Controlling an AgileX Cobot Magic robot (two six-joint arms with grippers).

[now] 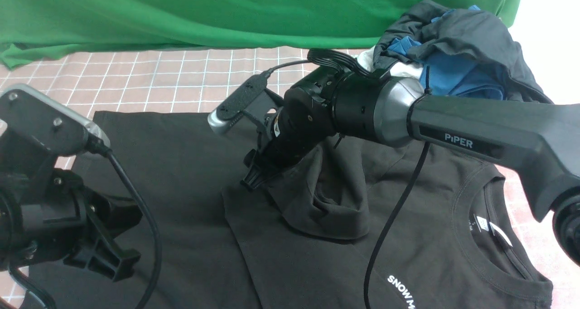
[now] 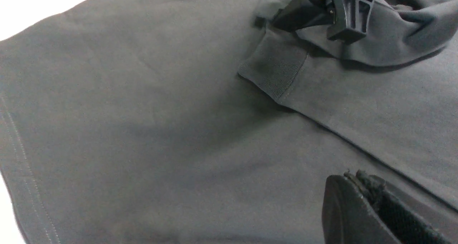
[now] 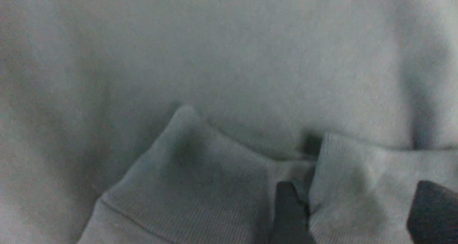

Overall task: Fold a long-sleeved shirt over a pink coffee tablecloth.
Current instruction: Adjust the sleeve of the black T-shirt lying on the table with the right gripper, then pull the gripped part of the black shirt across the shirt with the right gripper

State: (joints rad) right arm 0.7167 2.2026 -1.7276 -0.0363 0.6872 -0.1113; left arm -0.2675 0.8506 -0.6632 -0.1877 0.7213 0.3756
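**Front view.** Large black cotton long-sleeved shirt [image 1: 181, 177]: spread on the dusty pink, white-gridded coffee tablecloth [image 1: 158, 78] covering the desk, one sleeve brought across the chest. Right end effector [image 1: 254, 175]: down on the bunched sleeve end. Left end effector [image 1: 102, 259]: closed, empty, above the hem end. The shirt's near edge is cut off.

**Left wrist view.** Ribbed cuff [image 2: 275, 72]: flat on the body panel. Left jaws pressed together.

**Right wrist view.** Fingers [image 3: 290, 215]: apart, astride a cuff fold, apparently not yet pinching. Advice: bite deep into the ribbing and catch the sleeve layer only. Layers beneath the fold are hidden, and the picture is blurred.
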